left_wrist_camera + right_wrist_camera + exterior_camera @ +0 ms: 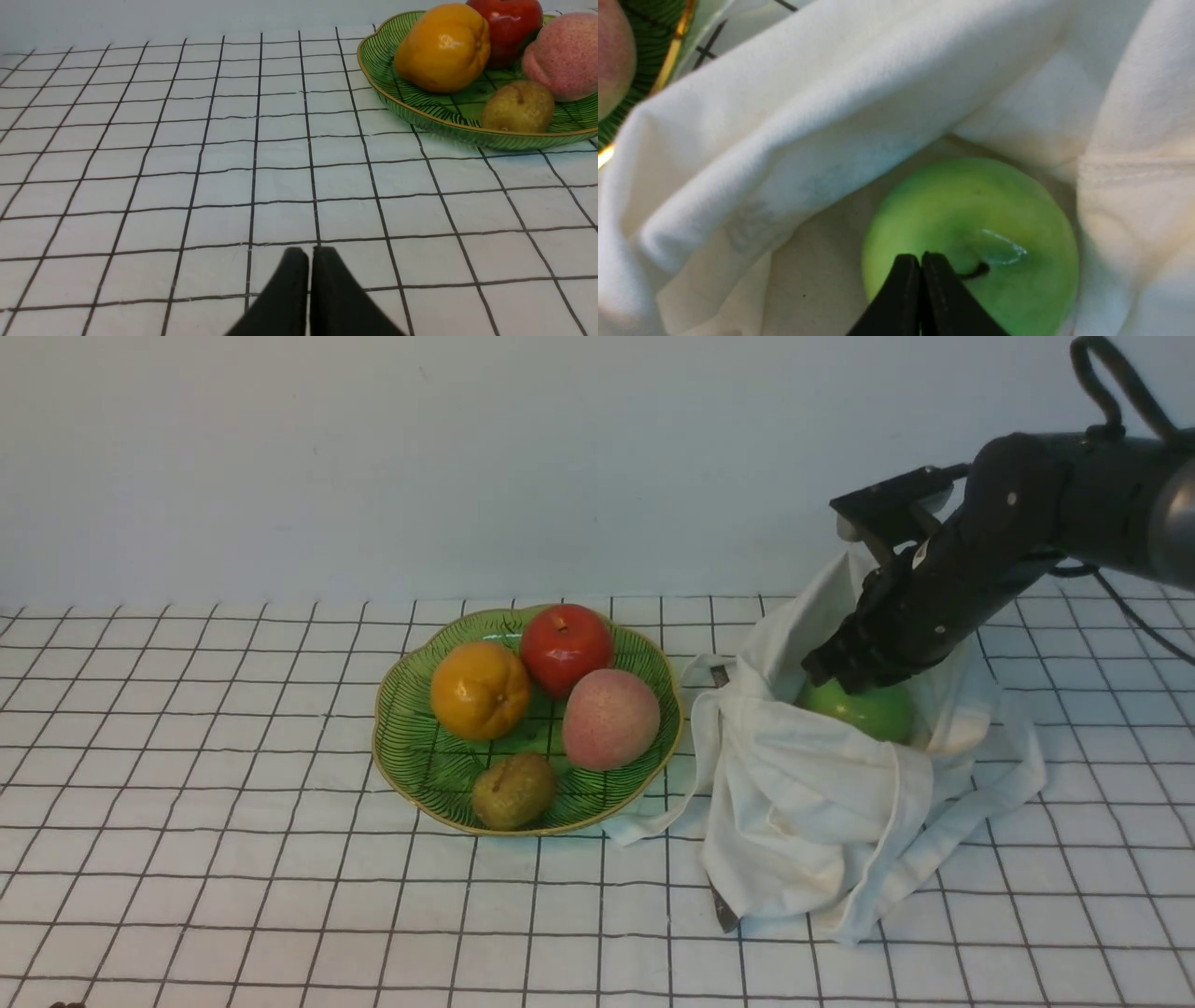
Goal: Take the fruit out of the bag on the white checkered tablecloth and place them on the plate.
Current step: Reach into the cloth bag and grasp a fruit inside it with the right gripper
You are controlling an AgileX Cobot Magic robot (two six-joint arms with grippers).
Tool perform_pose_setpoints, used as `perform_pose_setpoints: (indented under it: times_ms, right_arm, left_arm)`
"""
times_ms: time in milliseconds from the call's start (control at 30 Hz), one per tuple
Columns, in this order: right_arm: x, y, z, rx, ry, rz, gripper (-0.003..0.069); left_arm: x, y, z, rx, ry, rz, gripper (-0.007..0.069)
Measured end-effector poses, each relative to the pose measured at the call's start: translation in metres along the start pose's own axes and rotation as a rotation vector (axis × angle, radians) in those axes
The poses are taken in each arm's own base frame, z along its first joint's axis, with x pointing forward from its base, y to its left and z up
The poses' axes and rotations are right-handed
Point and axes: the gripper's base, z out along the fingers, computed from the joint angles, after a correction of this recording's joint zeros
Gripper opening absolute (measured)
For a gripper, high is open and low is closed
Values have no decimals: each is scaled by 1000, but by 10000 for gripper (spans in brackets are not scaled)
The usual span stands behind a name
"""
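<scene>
From my station I find 1 glossy bright green apple with a short dark stem (971,210) inside the soft off-white cloth tote bag (794,803), on the white checkered tablecloth (233,896). My black right gripper (920,256) is over the apple, jaws fully closed, nothing between the tips. My dark left gripper (307,252) is likewise closed and empty, above the cloth. Left of the bag, the scalloped green plate with a yellow rim (400,784) bears 4 pieces: 1 red apple (565,649), 1 orange-yellow fruit (479,691), 1 pink peach-like fruit (610,719) and 1 olive-brown kiwi-like fruit (513,791).
</scene>
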Motion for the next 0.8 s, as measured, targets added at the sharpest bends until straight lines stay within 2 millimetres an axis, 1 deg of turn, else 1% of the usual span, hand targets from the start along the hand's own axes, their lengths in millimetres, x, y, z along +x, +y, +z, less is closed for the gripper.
perform_pose_setpoints:
  times_ms: [33, 67, 167, 267, 367, 433, 533, 567, 633, 700, 767, 800]
  right_arm:
    - [-1, 0, -5, 3, -12, -1, -13]
    - [-1, 0, -5, 3, -12, -1, -13]
    - [-4, 1, -19, 9, -40, -4, -13]
    - [-4, 0, -23, 15, -39, -12, -13]
    - [-3, -1, -23, 26, -20, -23, -13]
    - [-1, -3, -22, 46, -7, -18, -1]
    - [0, -4, -18, 60, 6, -1, 62]
    - [0, -4, -16, 61, 9, 4, 118]
    - [1, -4, -13, 59, 14, 8, 205]
    - [1, -5, -8, 59, 17, 22, 341]
    - [1, -5, -2, 61, 12, 67, 492]
    - [1, -6, 0, 63, 11, 86, 537]
  left_arm:
    - [0, 0, 0, 0, 0, 0, -8]
    - [0, 0, 0, 0, 0, 0, -8]
    - [0, 0, 0, 0, 0, 0, -8]
    - [0, 0, 0, 0, 0, 0, -8]
    - [0, 0, 0, 0, 0, 0, -8]
    - [0, 0, 0, 0, 0, 0, -8]
    - [0, 0, 0, 0, 0, 0, -8]
    - [0, 0, 0, 0, 0, 0, -8]
    - [0, 0, 0, 0, 0, 0, -8]
    - [0, 0, 0, 0, 0, 0, -8]
    - [0, 0, 0, 0, 0, 0, -8]
    - [0, 0, 0, 0, 0, 0, -8]
